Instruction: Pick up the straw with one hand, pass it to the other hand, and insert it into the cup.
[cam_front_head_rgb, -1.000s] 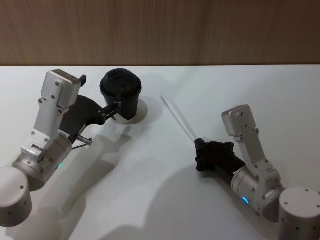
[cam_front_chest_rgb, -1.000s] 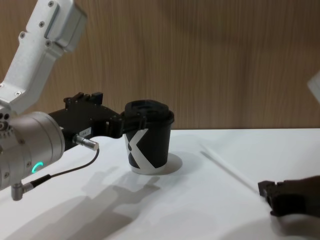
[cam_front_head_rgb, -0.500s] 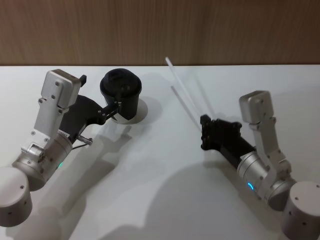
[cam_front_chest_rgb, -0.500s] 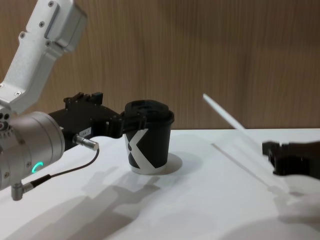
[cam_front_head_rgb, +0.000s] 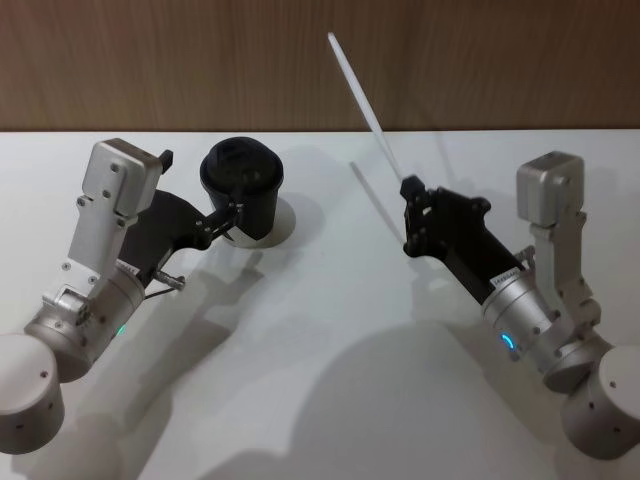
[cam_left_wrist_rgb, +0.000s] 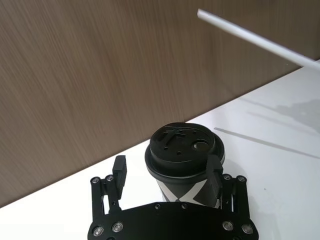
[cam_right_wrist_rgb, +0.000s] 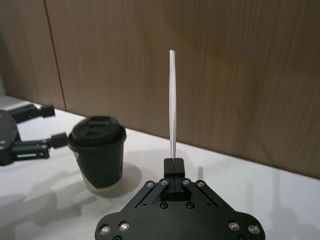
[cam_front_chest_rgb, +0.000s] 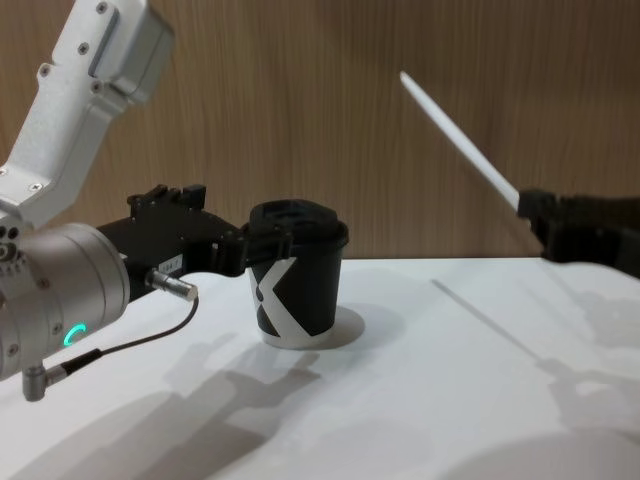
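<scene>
The straw (cam_front_head_rgb: 365, 105) is a thin white tube held off the table, slanting up and to the left from my right gripper (cam_front_head_rgb: 408, 190). That gripper is shut on the straw's lower end (cam_right_wrist_rgb: 172, 105), right of the cup and apart from it. The black cup (cam_front_head_rgb: 240, 185) with its white X mark (cam_front_chest_rgb: 275, 295) and black lid stands upright on the table. My left gripper (cam_left_wrist_rgb: 166, 167) is open around the cup, one finger (cam_left_wrist_rgb: 214, 170) against the lid's side, the other finger (cam_left_wrist_rgb: 119, 170) apart from it. The straw (cam_left_wrist_rgb: 255, 39) crosses high above the cup's right.
A white table (cam_front_head_rgb: 330, 340) meets a wooden wall (cam_front_head_rgb: 480, 60) at the back. A thin dark cable with a metal plug (cam_front_chest_rgb: 172, 286) hangs off the left arm. Open tabletop lies between the two arms.
My right gripper has lifted the straw off the table and moved up and back; the straw now points steeply upward. The left gripper and the cup have stayed still.
</scene>
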